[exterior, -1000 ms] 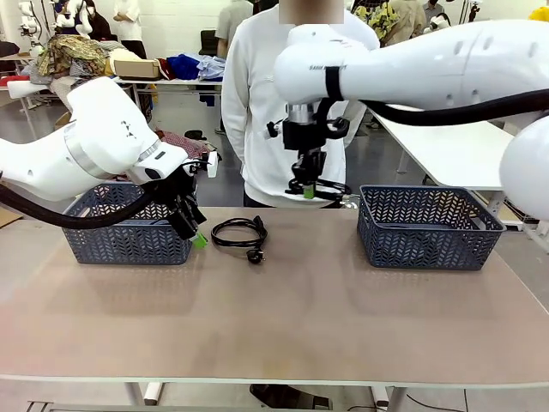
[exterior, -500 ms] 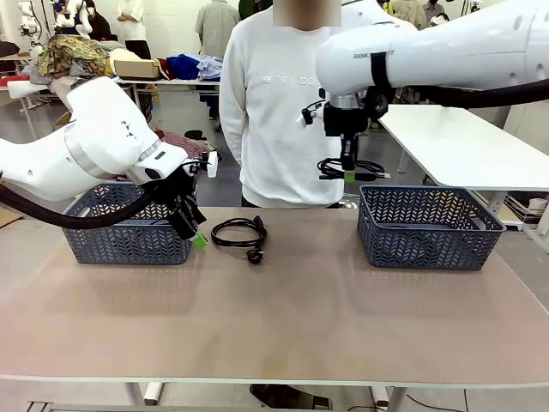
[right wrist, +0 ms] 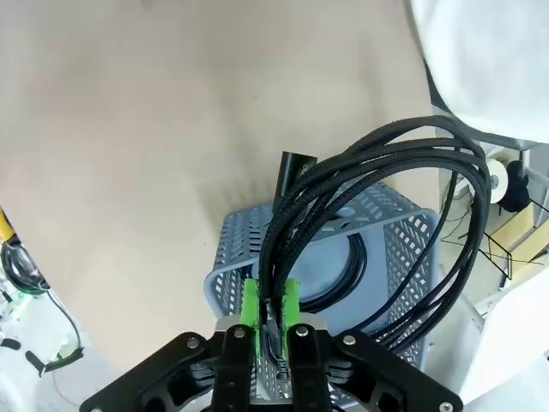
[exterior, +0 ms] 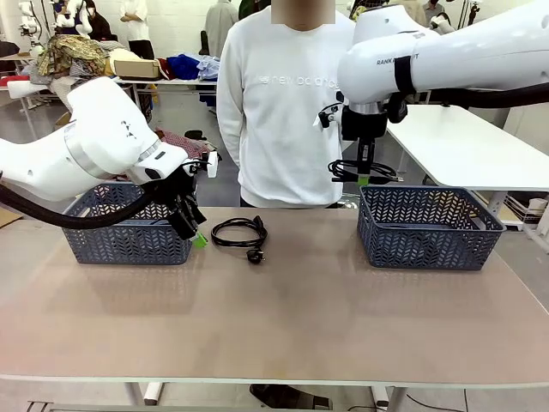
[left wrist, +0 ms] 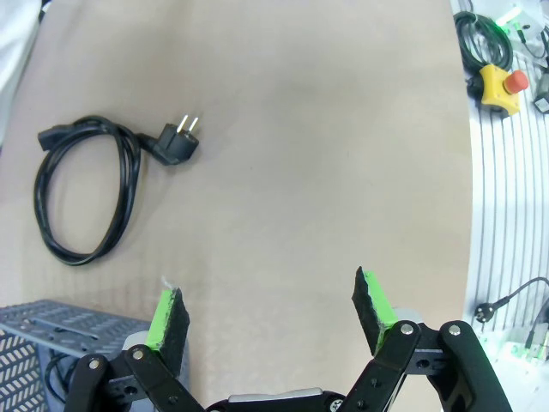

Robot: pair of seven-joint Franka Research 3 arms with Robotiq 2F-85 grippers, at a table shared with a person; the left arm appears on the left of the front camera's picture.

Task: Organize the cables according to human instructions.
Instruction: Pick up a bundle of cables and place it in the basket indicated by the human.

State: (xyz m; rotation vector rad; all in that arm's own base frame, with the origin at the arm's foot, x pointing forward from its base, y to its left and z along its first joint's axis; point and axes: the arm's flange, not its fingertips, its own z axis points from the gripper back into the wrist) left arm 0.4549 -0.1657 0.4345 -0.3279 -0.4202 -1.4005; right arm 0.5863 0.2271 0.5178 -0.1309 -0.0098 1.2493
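The carried cable is hanging as a bundle of loops from the right gripper, whose green pads are pinching several strands together at one side of the coil, probably so that the whole loop is travelling as one piece. It is hovering in the air just over the left rim of the right basket, apart from it; the right wrist view is showing that basket directly below the clamped jaws, with another black cord already lying inside, so a drop there looks like the intent. The loose cable is lying coiled on the table in front of the person, its plug pointing toward the robot. The left gripper is waiting beside the left basket with its jaws spread wide and empty, angled toward that coil. Compared with a second ago, the right arm is carrying its cable further right, from before the person's torso to the basket, while the left arm and the loose cable are staying put.
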